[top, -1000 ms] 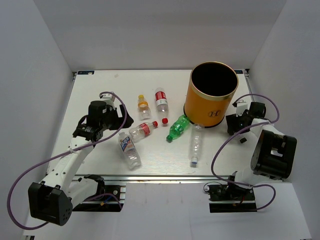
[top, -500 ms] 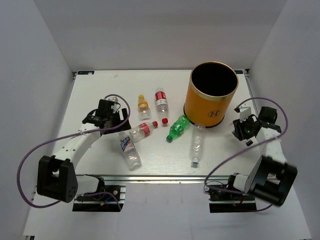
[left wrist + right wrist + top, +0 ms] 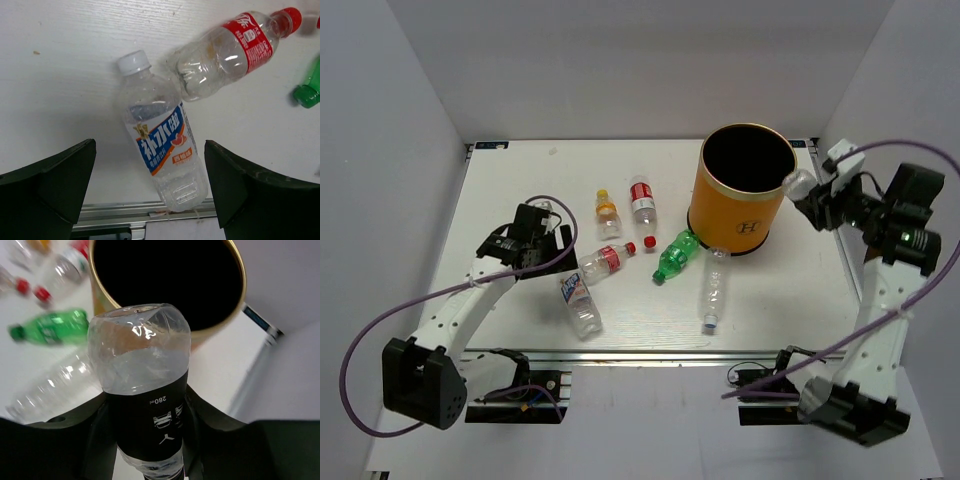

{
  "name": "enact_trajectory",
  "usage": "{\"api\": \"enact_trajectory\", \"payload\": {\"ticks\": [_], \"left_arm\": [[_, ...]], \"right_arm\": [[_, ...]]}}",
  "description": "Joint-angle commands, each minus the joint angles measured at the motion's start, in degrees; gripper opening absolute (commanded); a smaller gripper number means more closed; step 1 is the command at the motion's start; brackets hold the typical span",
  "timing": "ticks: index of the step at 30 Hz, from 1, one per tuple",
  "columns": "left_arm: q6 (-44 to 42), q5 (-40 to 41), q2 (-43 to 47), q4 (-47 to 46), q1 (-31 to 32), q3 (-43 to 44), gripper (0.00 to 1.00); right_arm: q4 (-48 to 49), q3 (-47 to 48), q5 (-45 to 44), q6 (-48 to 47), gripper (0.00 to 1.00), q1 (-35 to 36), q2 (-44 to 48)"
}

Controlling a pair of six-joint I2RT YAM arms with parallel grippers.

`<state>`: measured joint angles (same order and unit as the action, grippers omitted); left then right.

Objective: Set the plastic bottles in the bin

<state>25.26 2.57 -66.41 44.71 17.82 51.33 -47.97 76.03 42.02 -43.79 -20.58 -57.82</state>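
Observation:
The orange bin (image 3: pixel 740 205) stands at the back right, its black mouth open. My right gripper (image 3: pixel 817 203) is raised beside its right rim, shut on a clear bottle with a black label (image 3: pixel 142 385); the bin's mouth (image 3: pixel 165 285) lies just ahead. My left gripper (image 3: pixel 542 243) is open and hovers over a lying blue-label bottle (image 3: pixel 162 145), jaws on either side, not touching. A red-label bottle (image 3: pixel 225 50) lies against it. A green bottle (image 3: pixel 675 256), a clear bottle (image 3: pixel 711 290), an orange-capped bottle (image 3: pixel 607 213) and another red-label bottle (image 3: pixel 642 199) lie mid-table.
Red caps are on the red-label bottles. The table's metal front rail (image 3: pixel 125 212) runs just below the blue-label bottle's base. White walls enclose the table on three sides.
My right arm has risen from the table right of the bin to rim height, carrying the black-label bottle. My left arm has shifted its pose slightly and stays over the blue-label bottle.

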Motion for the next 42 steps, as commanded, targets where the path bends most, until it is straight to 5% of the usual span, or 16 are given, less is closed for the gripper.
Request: {"api": "enact_trajectory", "payload": {"ticks": [1, 6, 10, 19, 23, 35, 38, 39, 40, 42], "left_arm": [[1.5, -0.1, 4.4, 3.6, 1.1, -0.6, 0.99], [3.5, -2.4, 4.9, 3.1, 2.1, -4.2, 0.99], [5.0, -2.9, 2.5, -0.1, 3.3, -7.2, 0.99], [7.8, -2.7, -1.0, -3.5, 7.2, -6.7, 0.99], [8.3, -1.3, -3.6, -4.1, 9.0, -7.4, 0.99], [11.7, 4.6, -14.5, -4.6, 14.5, -8.1, 0.97], [12.8, 4.6, -14.3, -4.6, 16.1, -7.6, 0.78], [13.4, 4.6, -13.4, -3.3, 16.1, -7.6, 0.67], [13.4, 5.8, -12.0, -2.6, 16.9, -7.6, 0.45], [14.6, 7.3, -7.5, 0.9, 17.7, -6.3, 0.24]], "right_arm": [[3.8, 6.7, 16.0, 9.7, 0.02, 0.4, -9.0], [21.9, 13.8, 26.0, 21.8, 0.04, 3.6, -19.7], [34.5, 12.8, 22.8, 30.5, 0.1, 8.6, -23.8], [35.4, 21.4, 13.1, 31.8, 0.21, 15.7, -35.8], [27.9, 23.8, 11.9, 27.6, 0.9, 17.0, -40.5], [32.0, 2.5, 11.4, 23.8, 0.9, 15.5, -21.3], [26.8, -0.4, 11.2, 20.6, 0.67, 15.2, -15.4], [25.0, -0.9, 11.2, 17.6, 0.5, 15.2, -12.3], [21.5, -1.8, 10.9, 14.6, 0.43, 15.3, -11.2], [14.9, -4.6, 10.2, 9.7, 0.26, 14.9, -6.6]]}}
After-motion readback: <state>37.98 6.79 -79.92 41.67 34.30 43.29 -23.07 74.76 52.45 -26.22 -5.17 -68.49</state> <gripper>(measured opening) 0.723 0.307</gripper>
